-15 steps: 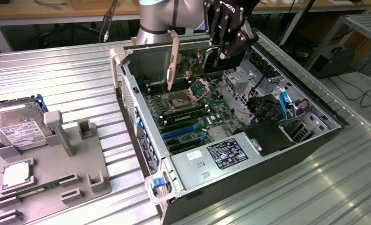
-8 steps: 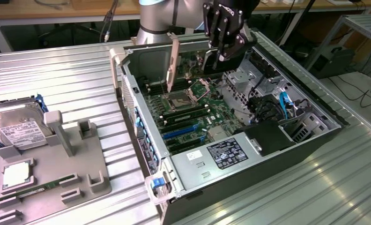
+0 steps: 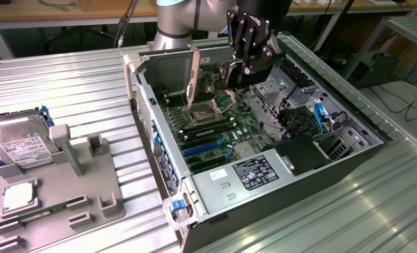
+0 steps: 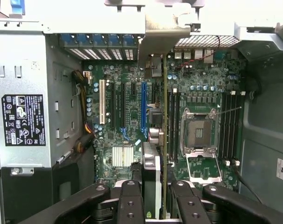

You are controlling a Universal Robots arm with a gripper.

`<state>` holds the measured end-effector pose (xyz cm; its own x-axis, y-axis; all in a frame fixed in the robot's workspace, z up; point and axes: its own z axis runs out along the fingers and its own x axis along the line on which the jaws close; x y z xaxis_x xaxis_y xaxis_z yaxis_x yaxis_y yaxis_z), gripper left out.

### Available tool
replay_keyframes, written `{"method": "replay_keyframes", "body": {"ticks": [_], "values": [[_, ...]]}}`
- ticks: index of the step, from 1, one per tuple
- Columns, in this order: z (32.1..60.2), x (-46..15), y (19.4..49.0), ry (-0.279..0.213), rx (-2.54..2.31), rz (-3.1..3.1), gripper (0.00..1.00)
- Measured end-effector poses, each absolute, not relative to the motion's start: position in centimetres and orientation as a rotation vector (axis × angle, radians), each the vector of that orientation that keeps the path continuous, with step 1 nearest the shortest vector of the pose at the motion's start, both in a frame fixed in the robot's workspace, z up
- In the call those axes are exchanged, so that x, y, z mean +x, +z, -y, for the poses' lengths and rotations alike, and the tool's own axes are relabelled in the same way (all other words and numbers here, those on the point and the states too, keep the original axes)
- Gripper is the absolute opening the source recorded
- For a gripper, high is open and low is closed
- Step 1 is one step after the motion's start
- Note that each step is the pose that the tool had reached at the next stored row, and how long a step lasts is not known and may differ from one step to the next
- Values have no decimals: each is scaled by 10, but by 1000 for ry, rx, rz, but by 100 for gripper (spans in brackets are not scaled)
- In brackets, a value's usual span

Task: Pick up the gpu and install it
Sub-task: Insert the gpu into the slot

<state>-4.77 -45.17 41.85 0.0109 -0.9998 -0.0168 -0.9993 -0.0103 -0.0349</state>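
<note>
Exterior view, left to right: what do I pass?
hard drive → blue latch on the computer case corner → hand gripping the graphics card → blue cables

I count one arm (image 3: 173, 21) with one claw (image 3: 254, 55) and one gpu (image 4: 151, 182). There is one open computer case (image 3: 363, 132) on the surface (image 3: 75, 84), and in it one motherboard (image 4: 127, 121), one processor socket (image 4: 198, 133) and one power supply (image 3: 254, 174). One grey holder (image 3: 89, 184) carries one hard drive (image 3: 22, 147), one memory stick (image 3: 43, 213) and one square silver chip (image 3: 17, 196).
</note>
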Motion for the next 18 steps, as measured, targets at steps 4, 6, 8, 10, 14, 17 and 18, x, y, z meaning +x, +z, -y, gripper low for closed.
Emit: {"method": "replay_keyframes", "body": {"ticks": [4, 6, 8, 10, 14, 17, 18], "values": [[452, -48, 417, -20, -2207, -2184, 28], [452, -48, 416, -20, -2207, -2184, 28], [452, -48, 416, -20, -2207, -2184, 28], [452, -48, 415, -20, -2207, -2184, 28], [452, -48, 414, -20, -2207, -2184, 28], [452, -48, 413, -20, -2207, -2184, 28], [452, -48, 413, -20, -2207, -2184, 28]]}}
